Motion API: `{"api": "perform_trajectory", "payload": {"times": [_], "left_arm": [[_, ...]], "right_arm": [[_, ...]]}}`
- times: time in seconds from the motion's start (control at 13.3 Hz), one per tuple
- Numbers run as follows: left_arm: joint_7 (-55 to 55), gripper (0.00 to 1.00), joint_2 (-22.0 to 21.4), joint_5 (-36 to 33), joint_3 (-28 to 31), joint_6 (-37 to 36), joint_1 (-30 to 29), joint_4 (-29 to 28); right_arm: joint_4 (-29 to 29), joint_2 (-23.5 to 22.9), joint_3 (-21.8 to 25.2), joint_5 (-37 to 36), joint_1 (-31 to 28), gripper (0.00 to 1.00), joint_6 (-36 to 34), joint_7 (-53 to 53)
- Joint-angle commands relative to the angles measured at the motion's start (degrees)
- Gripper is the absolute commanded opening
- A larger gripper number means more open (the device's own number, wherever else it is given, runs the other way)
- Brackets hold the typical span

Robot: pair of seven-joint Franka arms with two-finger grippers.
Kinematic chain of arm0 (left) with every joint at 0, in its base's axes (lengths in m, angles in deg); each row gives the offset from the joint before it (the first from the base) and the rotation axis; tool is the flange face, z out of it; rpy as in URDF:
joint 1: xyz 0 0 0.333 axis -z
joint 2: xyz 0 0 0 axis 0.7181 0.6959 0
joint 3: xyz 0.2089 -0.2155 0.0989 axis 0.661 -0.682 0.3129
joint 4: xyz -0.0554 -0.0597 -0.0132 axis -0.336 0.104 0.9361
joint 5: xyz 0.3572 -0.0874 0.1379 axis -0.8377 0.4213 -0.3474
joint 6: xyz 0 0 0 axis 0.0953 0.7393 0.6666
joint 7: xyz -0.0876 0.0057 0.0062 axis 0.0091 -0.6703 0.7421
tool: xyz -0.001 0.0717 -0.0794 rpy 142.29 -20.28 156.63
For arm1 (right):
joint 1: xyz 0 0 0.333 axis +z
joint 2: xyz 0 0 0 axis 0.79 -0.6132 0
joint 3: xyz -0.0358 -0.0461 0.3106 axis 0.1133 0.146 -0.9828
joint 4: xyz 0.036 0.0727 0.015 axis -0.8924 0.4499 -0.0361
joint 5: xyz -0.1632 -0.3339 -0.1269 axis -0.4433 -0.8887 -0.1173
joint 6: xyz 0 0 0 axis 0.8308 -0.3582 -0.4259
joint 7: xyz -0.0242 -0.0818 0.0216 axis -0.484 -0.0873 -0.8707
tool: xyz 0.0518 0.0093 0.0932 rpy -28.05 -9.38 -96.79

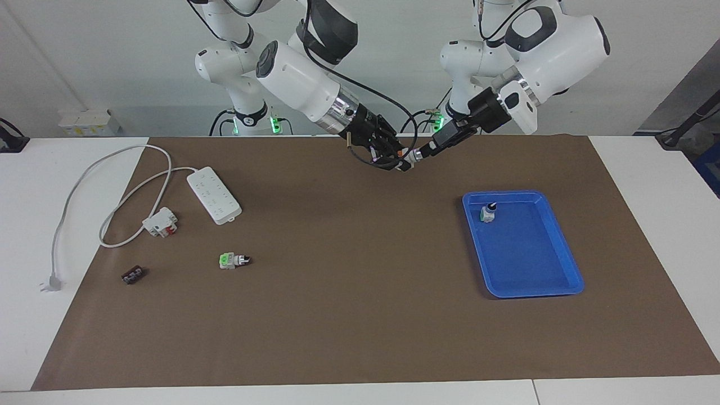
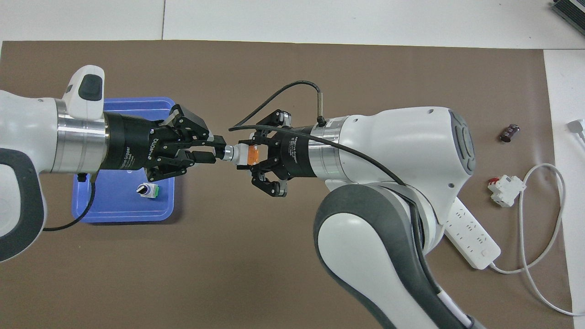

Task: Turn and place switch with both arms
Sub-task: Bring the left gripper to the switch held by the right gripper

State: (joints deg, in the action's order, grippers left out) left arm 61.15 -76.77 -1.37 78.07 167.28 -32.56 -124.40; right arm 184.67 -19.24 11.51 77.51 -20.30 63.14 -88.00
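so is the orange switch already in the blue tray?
No. The switch is held in the air between the left gripper and right gripper, beside the blue tray.

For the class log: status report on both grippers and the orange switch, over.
Left gripper closing on switch knob; right gripper shut on its orange block. Switch held in air over the mat. Only the left gripper between it and the blue tray.

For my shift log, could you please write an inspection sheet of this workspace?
Surface: brown mat on white table.
Job's things: orange-ended switch held in the air between both pincers; blue tray holds one green-ended switch.
Clutter: second green-ended switch, white-and-red block, small dark part.
Grippers: left pincer closing on knob end; right pincer shut on orange end.
Cables: power strip, cord unplugged.
Surroundings: white wall and white box beyond the table.
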Motion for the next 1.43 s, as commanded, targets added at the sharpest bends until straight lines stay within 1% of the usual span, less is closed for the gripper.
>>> {"api": "perform_trajectory", "payload": {"times": [0.0, 0.08, 0.53, 0.6, 0.9, 0.98, 1.21, 1.36], "left_arm": [[-0.11, 0.14, -0.62, 1.07, 0.71, 1.21, 1.07, -1.15], [-0.12, 0.0, -0.71, 1.07, 0.71, 0.95, 1.07, -1.06], [-0.46, 0.0, -0.62, 0.63, 0.71, 0.33, 1.07, -0.62], [-3.25, 0.0, -0.62, 0.46, 0.71, 0.16, 1.07, -0.62], [-32.65, 0.0, -1.32, -0.07, 0.97, 0.24, 0.9, -2.54], [-36.12, 0.0, -1.5, -0.16, 0.97, -0.02, 0.55, -2.73], [-41.14, 0.0, -1.94, -0.59, 0.97, 0.07, 0.46, -2.73], [-46.58, 0.0, -2.46, -3.48, 0.97, -0.02, 0.54, -2.73]], "right_arm": [[-0.56, -0.29, 0.09, -0.11, 0.11, 0.0, 0.07, -0.51], [-0.56, -0.29, 0.09, -0.11, 0.11, 0.0, 0.16, -0.51], [-0.47, -0.29, 0.09, -0.11, 0.11, 0.0, 0.07, -0.51], [-0.47, -0.29, 0.09, -0.11, 0.19, 0.0, 0.07, -0.51], [-0.47, -0.29, 0.01, -0.11, 0.11, 0.0, -0.19, -0.51], [-0.38, -0.29, 0.01, -0.11, 0.11, 0.0, -0.19, -0.51], [-0.47, -0.29, 0.09, -0.11, 0.11, 0.0, -0.28, -0.51], [-0.47, -0.29, 0.09, -0.11, 0.11, 0.0, -0.28, -0.51]]}}
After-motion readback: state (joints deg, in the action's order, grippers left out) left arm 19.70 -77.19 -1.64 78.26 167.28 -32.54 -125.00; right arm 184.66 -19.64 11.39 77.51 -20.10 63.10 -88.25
